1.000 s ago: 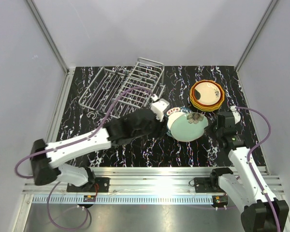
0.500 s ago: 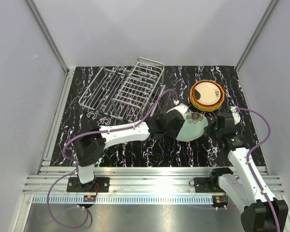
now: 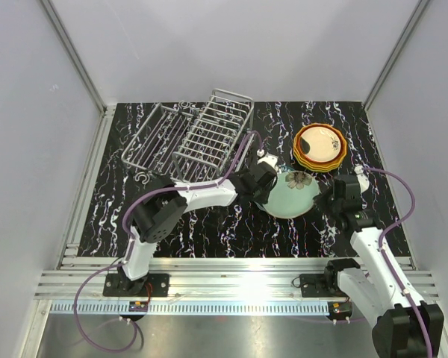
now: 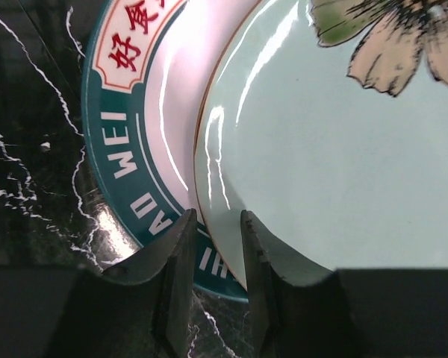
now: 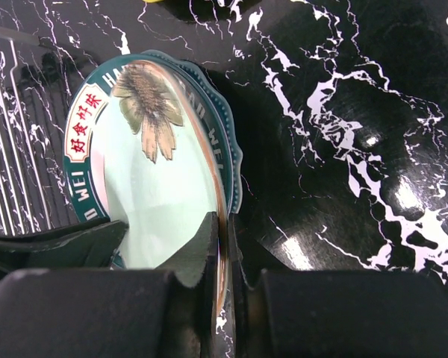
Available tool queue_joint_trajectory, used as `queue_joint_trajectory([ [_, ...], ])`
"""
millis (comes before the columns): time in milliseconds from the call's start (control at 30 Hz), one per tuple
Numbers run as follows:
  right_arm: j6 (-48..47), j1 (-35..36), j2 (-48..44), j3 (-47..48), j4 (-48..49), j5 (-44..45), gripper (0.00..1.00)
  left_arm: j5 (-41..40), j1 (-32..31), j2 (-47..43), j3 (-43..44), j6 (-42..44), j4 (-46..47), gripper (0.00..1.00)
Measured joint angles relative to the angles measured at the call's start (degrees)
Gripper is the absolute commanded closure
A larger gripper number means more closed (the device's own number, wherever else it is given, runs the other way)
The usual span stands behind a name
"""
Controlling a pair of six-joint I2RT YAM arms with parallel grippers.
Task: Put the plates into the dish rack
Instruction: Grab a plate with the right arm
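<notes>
**Two arms meet on one plate, rack waiting to the left**

The mint green plate (image 3: 290,198) is held tilted near the middle of the black marbled table (image 3: 209,231), its right side raised above a teal-rimmed plate (image 4: 108,149) with red lettering. It has a gripper at each side. The right gripper (image 5: 222,220) is pinched tight on the plate's right rim, the thin gold edge running in between its fingers. Opposite, the left gripper (image 4: 216,218) straddles the left rim with its jaws apart. One finger is over the pale face and the other outside the edge, and no firm clamp is visible.

The dish rack (image 3: 194,138) stands at the rear left, well apart from the plate, and none of its slots shows a plate. It sits on the left arm's side, so that arm looks better placed to carry the plate there, which suggests a handover in progress. The plate would need tipping on edge to drop between the bars. A stack of red-orange and yellow plates (image 3: 319,147) waits at the rear right, untouched.
</notes>
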Motion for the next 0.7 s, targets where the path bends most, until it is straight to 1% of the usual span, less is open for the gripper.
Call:
queue_joint_trajectory([
  [167, 0.0, 0.0, 0.8, -0.3, 1.2, 0.0, 1.0, 0.4, 0.6, 1.8, 2.1, -0.8, 0.2, 0.68],
  [233, 0.0, 0.0, 1.2, -0.3, 1.3, 0.0, 1.0, 0.3, 0.9, 2.3, 2.9, -0.9, 0.1, 0.67],
  [267, 0.0, -0.1, 1.4, -0.3, 1.4, 0.0, 1.0, 0.3, 1.0, 2.5, 3.2, -0.9, 0.1, 0.65],
  [400, 0.0, -0.1, 1.5, -0.5, 1.7, 0.0, 1.0, 0.5, 1.3, 3.0, 3.5, -1.6, 0.2, 0.64],
  [500, 0.0, -0.1, 1.5, -0.9, 2.6, 0.0, 0.98, 0.9, 1.8, 3.7, 3.7, -1.8, 0.6, 0.64],
  [567, 0.0, -0.1, 1.5, -1.3, 3.3, 0.0, 0.93, 1.1, 2.1, 4.3, 4.2, -1.9, 1.0, 0.65],
  [700, 0.2, -0.1, 1.2, -2.9, 6.1, -0.3, 0.91, 1.7, 2.8, 4.9, 4.7, -2.2, 1.6, 0.66],
])
